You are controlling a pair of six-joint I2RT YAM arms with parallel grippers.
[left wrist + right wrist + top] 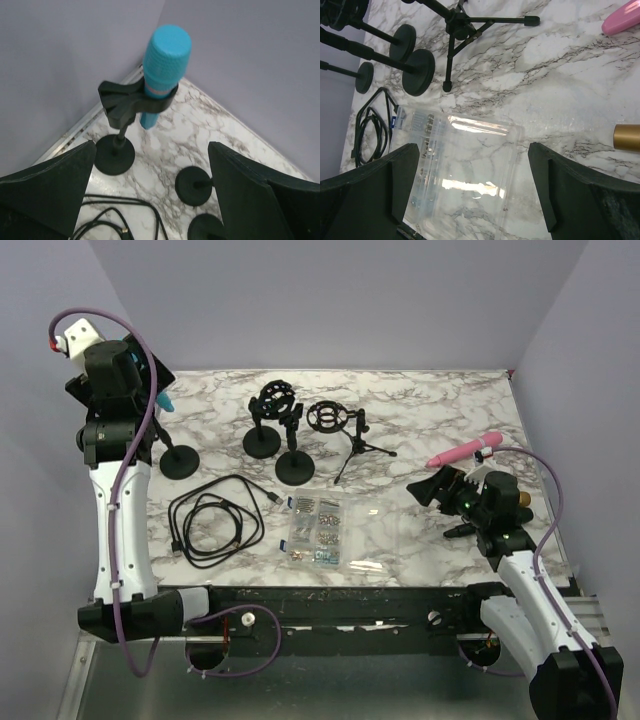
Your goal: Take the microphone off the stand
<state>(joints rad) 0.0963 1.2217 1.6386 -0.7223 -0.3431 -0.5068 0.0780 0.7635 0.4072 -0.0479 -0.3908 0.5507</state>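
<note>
A blue microphone [163,60] sits upright in the black clip [131,99] of a round-based stand [114,155] near the table's back left corner. In the top view only its blue tip [165,400] shows past my left arm, above the stand's base [180,462]. My left gripper [151,148] is open and empty, raised and short of the microphone, which shows centred beyond the jaws; it also shows in the top view [152,378]. My right gripper [440,488] is open and empty, low over the table's right side, pointing towards a clear box [470,165].
Two black round-based stands [264,442] [295,468] and a small tripod [358,445] with shock mounts stand mid-table. A coiled black cable [213,523] and the clear screw box [316,530] lie in front. A pink microphone [463,449] and a gold cylinder [626,137] lie at the right.
</note>
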